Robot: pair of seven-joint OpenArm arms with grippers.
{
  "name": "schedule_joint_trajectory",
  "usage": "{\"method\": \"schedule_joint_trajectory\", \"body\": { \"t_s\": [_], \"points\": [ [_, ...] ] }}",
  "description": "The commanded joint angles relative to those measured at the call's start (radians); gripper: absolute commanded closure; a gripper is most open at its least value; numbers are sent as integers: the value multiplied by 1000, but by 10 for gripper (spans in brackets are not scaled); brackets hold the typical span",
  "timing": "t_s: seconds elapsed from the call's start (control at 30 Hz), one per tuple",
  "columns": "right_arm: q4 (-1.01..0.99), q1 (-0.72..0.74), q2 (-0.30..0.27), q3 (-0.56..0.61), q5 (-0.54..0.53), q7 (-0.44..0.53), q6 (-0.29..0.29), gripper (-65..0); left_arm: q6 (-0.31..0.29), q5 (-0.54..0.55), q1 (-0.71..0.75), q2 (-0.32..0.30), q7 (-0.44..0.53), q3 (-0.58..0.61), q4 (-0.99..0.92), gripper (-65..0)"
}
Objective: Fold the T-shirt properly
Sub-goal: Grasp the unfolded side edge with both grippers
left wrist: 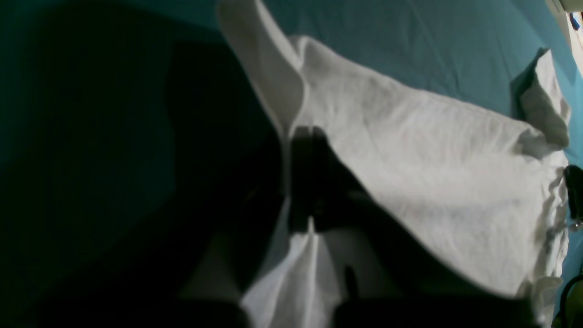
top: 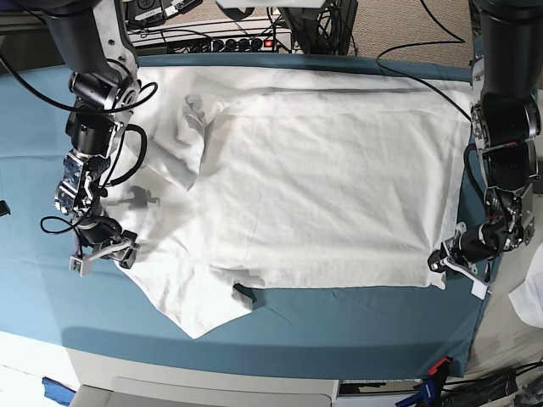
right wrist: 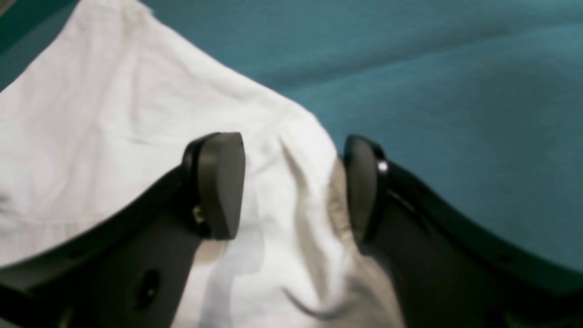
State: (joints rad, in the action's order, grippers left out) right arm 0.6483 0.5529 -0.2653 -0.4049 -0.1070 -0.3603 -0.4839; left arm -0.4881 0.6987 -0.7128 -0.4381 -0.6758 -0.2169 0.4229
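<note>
Two arms: both low at opposite ends of the T-shirt (top: 322, 186), which lies spread on the teal cloth (top: 339, 326) covering the table.
Shirt position: nearly flat, long axis running side to side in the base view; one sleeve points toward the front edge of the cloth, the other is bunched near the back edge.
Right gripper (right wrist: 291, 187): jaws wide apart, straddling a raised ridge of white fabric at the sleeve end of the shirt; nothing is pinched between the pads.
Left gripper (left wrist: 309, 177): jaws together on a fold of the shirt's hem corner, at the front corner of the shirt's far end; the fingers show dark and blurred, with cloth running between them.
Key relation: the shirt stretches away from the left gripper toward the right gripper, so each arm stands at one end of the long axis.
Nearer arm: the right gripper is closest to the sleeve and shoulder, the left to the hem.
Likely next step: the right jaws probably need to close on the ridge beneath them before any fold can be carried across.
Risk: a one-layer pinch could drag the shirt askew.
</note>
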Motion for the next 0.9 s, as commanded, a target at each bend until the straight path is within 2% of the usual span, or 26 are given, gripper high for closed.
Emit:
{"method": "schedule_joint_trajectory", "body": {
  "t_s": [0.0, 0.07, 0.13, 0.17, 0.33, 0.43, 0.5, 0.57, 0.8, 0.87],
  "points": [
    [11, 26, -9, 0, -21, 10, -20, -311, -10, 12, -35, -16, 19, -1, 14, 0],
    [11, 24, -9, 0, -20, 10, -24, -193, -10, 12, -35, -16, 19, -1, 14, 0],
    [11, 23, -10, 0, -20, 9, -24, -30, -10, 12, -35, -16, 19, -1, 14, 0],
    [11, 23, -10, 0, -20, 9, -24, 0, -10, 12, -35, -16, 19, -1, 14, 0],
    [12, 20, -19, 0, -20, 17, -32, 0, -19, 55, -35, -24, 1, -2, 14, 0],
    [37, -4, -34, 0, -20, 34, -116, 0, -101, 101, -35, -39, -32, -2, 15, 0],
    [79, -38, -40, 0, -21, 44, -158, 0, -109, 143, -35, -48, -66, -2, 18, 0],
    [131, -77, -44, 0, -29, 45, -176, 0, -116, 172, -35, -54, -94, -2, 18, 0],
    [318, -203, -45, 0, -43, 42, -214, 0, -210, 285, -32, -78, -202, -2, 20, 0],
    [356, -225, -46, 0, -43, 37, -214, 0, -210, 318, -32, -93, -235, -2, 20, 0]
  ]
}}
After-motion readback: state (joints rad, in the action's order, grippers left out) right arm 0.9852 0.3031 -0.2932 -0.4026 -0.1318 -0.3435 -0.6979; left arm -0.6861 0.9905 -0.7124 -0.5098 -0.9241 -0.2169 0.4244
